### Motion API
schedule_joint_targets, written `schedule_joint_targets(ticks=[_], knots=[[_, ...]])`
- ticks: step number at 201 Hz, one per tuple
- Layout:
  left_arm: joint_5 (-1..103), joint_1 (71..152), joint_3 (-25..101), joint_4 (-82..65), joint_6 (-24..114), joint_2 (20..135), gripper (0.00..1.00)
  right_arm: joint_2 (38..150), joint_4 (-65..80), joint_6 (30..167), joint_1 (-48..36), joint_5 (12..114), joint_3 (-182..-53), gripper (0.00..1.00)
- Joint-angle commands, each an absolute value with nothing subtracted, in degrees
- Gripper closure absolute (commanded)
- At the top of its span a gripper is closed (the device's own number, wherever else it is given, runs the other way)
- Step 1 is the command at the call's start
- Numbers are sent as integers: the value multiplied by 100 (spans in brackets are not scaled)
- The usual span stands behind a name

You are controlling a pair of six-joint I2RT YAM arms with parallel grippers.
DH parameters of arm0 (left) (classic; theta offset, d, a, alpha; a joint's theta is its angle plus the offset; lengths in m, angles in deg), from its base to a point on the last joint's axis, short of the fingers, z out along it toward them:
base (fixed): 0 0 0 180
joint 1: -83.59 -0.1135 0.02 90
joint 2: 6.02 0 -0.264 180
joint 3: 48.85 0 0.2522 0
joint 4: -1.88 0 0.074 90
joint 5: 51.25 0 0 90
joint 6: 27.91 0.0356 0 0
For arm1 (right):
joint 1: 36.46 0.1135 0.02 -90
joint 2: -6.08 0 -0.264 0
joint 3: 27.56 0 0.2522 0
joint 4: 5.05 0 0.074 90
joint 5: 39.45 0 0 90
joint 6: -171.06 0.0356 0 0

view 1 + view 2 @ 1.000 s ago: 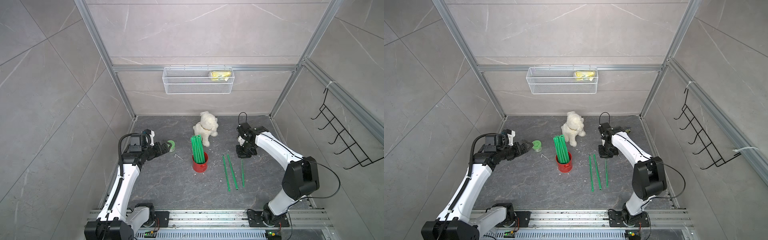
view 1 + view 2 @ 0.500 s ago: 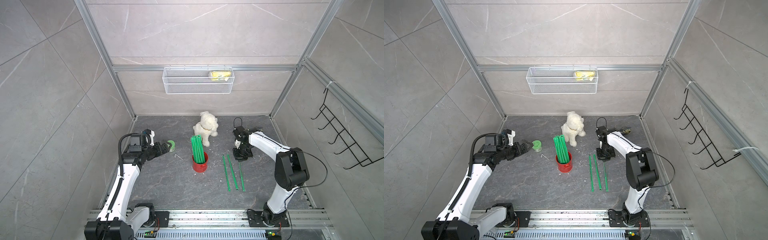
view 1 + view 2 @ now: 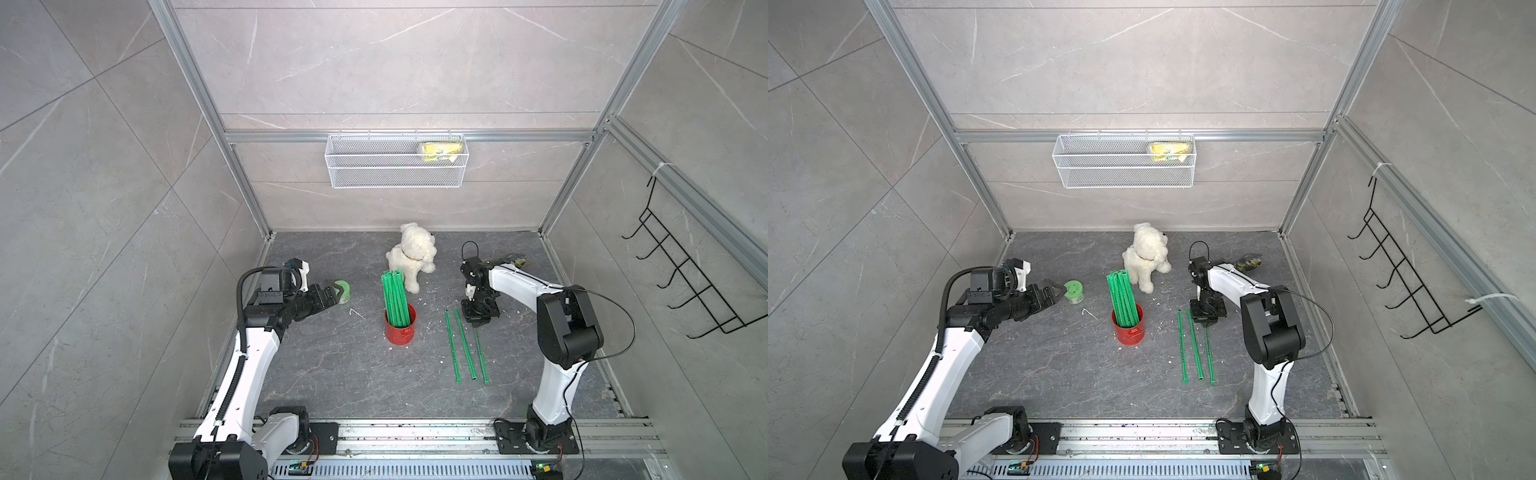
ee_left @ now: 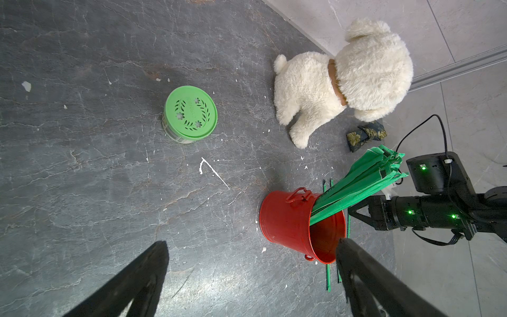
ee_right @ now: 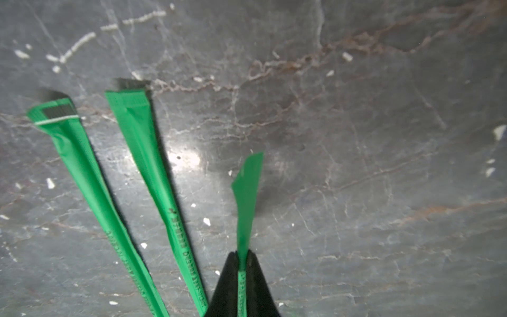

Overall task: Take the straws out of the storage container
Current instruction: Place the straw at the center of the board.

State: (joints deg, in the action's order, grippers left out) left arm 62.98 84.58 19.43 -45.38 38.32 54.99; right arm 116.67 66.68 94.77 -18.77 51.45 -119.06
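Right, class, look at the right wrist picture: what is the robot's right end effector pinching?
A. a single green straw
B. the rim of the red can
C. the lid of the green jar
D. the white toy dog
A: in the right wrist view the right end effector is closed on one green straw, which sticks out past its tips.

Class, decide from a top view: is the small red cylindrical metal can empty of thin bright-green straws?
No: a bundle of bright-green straws stands in the red can, rising well above its rim.
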Motion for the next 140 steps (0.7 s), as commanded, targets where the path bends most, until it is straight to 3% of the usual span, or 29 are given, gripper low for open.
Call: schedule_joint_targets(ticks=[1, 86, 140], knots=[[6405, 8459, 2186, -4621, 3975, 5506, 0, 11786, 6610, 9569, -1896, 5171, -12051, 88], [6409, 8464, 2189, -4633, 3981, 5524, 0, 11750, 6583, 9568, -1897, 5217, -12109, 79], [6406, 8464, 2187, -4633, 3971, 5537, 0, 10335, 6214, 9498, -1839, 5694, -11612, 77]])
